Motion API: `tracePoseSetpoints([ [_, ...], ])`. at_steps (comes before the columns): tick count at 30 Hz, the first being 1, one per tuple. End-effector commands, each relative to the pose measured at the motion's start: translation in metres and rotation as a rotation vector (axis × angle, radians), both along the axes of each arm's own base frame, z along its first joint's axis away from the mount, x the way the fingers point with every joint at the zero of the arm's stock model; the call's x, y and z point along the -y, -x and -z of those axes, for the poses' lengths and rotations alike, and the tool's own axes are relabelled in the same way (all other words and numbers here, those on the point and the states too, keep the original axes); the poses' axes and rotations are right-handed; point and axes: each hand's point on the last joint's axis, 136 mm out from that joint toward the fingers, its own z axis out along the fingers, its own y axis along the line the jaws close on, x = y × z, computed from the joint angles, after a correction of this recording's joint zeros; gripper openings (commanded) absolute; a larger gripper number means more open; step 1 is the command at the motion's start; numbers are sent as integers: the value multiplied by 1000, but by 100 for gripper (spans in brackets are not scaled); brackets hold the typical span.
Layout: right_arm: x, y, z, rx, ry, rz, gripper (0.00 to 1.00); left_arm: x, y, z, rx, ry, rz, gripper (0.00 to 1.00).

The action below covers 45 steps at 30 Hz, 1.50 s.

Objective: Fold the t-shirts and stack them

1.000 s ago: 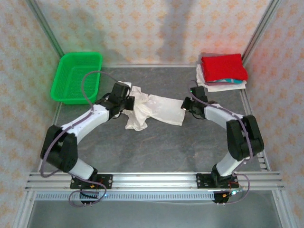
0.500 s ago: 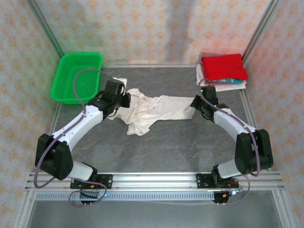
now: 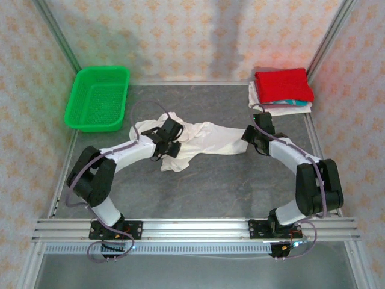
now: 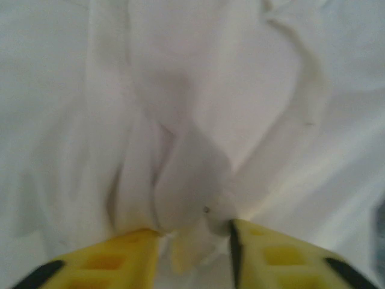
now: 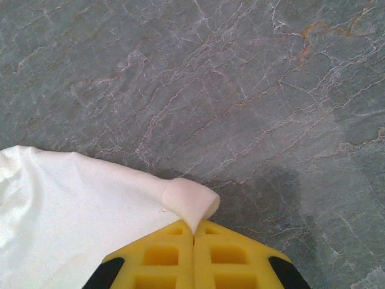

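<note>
Beneath left gripper (image 4: pixel 195 233), bunched cream t-shirt (image 3: pixel 216 136)

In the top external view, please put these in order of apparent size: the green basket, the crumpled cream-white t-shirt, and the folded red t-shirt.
1. The cream-white t-shirt and the green basket: they cover about alike areas, so I do not rank one above the other.
2. The folded red t-shirt: clearly the smallest.

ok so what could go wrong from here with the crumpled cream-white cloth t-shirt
The right gripper pinches just a small corner of the crumpled cream-white cloth t-shirt; a pull could slip it free. A fold sits between the parted fingers of the left gripper, so lifting may snag and bunch it further.
</note>
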Motion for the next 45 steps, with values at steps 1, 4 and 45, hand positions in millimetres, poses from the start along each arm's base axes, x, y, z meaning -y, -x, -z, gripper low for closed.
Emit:
tracePoseSetpoints([
  [1,5,-6,-3,15,15,17,0,-24,-21,-12,87,-79,-120,18],
  [4,6,-6,-7,24,22,17,0,-30,-27,-27,125,-68,-155,1],
  [45,9,126,-330,823,77,-208,0,-96,98,-409,847,414,-50,0],
])
